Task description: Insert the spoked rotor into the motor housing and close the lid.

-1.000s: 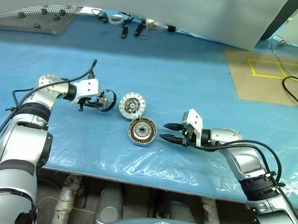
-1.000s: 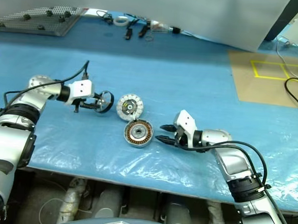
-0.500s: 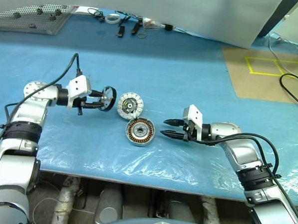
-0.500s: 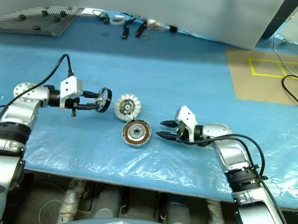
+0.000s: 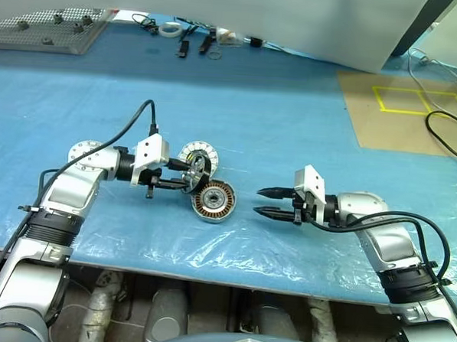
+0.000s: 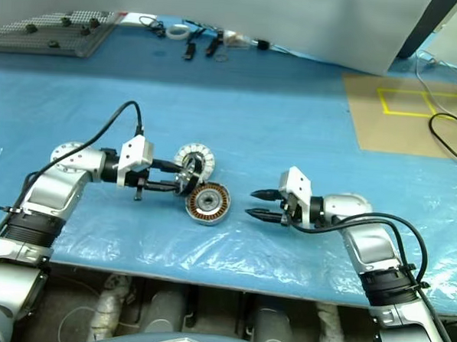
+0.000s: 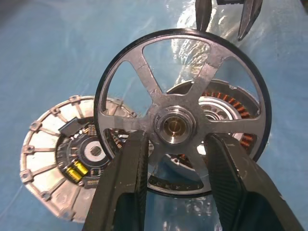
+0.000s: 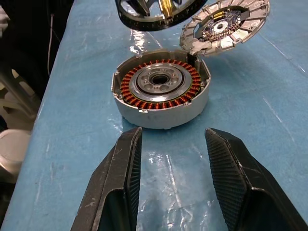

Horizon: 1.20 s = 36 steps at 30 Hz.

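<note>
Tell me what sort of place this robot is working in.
Probably a workshop or robotics lab bench. A blue plastic-covered table carries disassembled motor parts such as the motor housing, a perforated metal plate and small tools lie at the far edge, and yellow tape squares mark a brown board.

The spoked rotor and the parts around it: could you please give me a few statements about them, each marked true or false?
1. The left gripper holds the spoked rotor above the table. True.
2. The rotor is already seated in the motor housing. False: it hangs in the air, beside and above the housing.
3. The lid lies with its white-segmented face up. True.
4. The right gripper grips the housing. False: its fingers stand open and empty, short of the housing.
5. The lid covers the housing. False: the windings are exposed.
</note>
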### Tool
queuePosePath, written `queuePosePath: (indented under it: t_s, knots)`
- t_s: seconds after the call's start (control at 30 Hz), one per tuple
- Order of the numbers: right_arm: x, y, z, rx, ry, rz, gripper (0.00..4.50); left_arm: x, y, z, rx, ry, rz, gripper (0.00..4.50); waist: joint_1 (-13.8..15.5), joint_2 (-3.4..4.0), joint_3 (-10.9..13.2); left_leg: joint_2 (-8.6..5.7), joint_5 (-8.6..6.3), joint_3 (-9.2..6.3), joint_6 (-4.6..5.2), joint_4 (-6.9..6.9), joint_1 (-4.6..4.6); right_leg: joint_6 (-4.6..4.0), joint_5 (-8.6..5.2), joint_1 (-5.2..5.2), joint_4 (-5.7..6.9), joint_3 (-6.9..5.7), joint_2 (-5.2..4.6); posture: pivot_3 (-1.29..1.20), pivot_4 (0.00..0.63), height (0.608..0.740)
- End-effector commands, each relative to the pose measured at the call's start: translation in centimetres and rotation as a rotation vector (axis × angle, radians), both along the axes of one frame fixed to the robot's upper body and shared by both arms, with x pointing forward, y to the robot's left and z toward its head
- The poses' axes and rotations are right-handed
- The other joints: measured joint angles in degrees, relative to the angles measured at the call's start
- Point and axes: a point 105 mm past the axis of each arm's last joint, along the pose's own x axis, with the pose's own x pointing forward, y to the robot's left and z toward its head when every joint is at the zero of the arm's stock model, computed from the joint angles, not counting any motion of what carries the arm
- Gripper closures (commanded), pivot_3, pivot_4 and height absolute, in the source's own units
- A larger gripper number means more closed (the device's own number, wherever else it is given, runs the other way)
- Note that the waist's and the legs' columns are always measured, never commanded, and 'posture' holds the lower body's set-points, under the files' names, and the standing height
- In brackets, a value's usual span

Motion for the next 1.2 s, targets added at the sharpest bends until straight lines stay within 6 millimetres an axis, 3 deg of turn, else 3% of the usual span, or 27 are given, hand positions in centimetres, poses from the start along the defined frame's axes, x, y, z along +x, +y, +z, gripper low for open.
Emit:
queuePosePath:
  t_s: [0.03,0.43,0.77,0.9,1.2]
  knots:
    - [-0.6,0.6,1.2,0.042,-0.072,0.028,2.32,0.1,-0.3,0.3,-0.025,-0.008,-0.002,3.0,-0.05,0.0,0.0,0.0,0.0,0.0,0.0,0.01,0.0,0.0,0.0,0.0,0.01,0.0,0.0,0.0,0.15,0.74]
    - [-1.5,-0.4,0.9,0.014,-0.104,-0.016,2.32,0.1,-1.0,-0.9,-0.039,0.019,-0.012,3.0,-0.01,0.03,-0.02,-0.02,0.0,-0.01,0.04,0.08,0.04,0.02,0.01,0.06,0.04,0.02,-0.01,0.0,0.15,0.74]
    - [-1.6,1.1,1.9,0.042,-0.086,-0.035,2.32,-0.6,-1.2,-1.9,-0.032,0.048,-0.048,3.0,0.06,0.13,-0.08,-0.02,0.03,-0.01,0.08,0.09,0.15,0.01,0.01,0.17,0.02,0.02,-0.01,0.0,0.15,0.74]
    - [-1.9,1.3,1.5,0.043,-0.063,-0.035,2.32,-1.0,-1.0,-1.6,-0.024,0.036,-0.064,3.0,0.02,0.15,-0.09,-0.02,0.03,-0.01,0.08,0.09,0.14,0.02,0.01,0.17,0.0,0.02,-0.01,0.0,0.15,0.74]
    - [-1.6,0.9,0.8,0.034,-0.055,-0.053,2.32,-0.8,-1.8,1.1,-0.073,-0.005,-0.084,3.0,0.05,0.15,-0.09,-0.02,0.03,-0.02,0.08,0.1,0.13,0.01,0.01,0.16,0.01,0.02,-0.01,0.0,0.15,0.74]
